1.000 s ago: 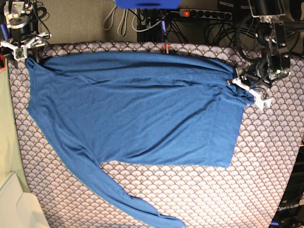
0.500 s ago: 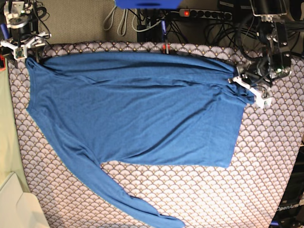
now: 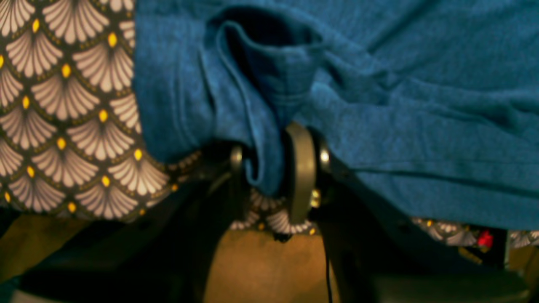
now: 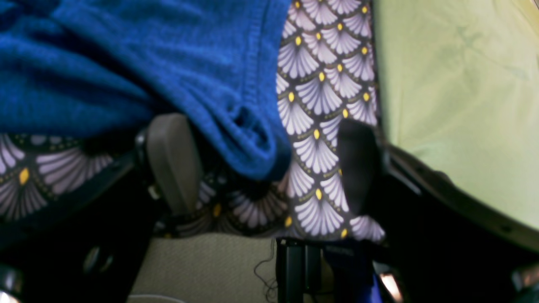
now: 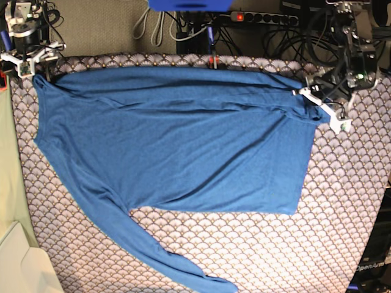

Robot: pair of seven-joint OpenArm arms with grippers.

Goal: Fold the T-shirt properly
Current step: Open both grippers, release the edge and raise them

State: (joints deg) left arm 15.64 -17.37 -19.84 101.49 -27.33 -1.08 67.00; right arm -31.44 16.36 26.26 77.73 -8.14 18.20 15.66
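The blue T-shirt (image 5: pixel 177 140) lies spread across the patterned cloth, one long sleeve (image 5: pixel 153 250) trailing toward the near edge. At the shirt's far right corner my left gripper (image 5: pixel 322 107) is shut on a bunched fold of the fabric (image 3: pixel 261 139), pinched between its fingers (image 3: pixel 300 172). At the far left corner my right gripper (image 5: pixel 32 61) is open. In the right wrist view its two fingers (image 4: pixel 172 160) stand wide apart on either side of the shirt's hemmed corner (image 4: pixel 248 143), which lies between them ungripped.
The grey scallop-patterned tablecloth (image 5: pixel 342 207) covers the table. A pale green surface (image 5: pixel 6 177) and a white box (image 5: pixel 24 268) border the left side. Cables and a power strip (image 5: pixel 263 18) run behind the far edge.
My left gripper has risen a little, drawing the shirt's corner with it. The right gripper has stayed put.
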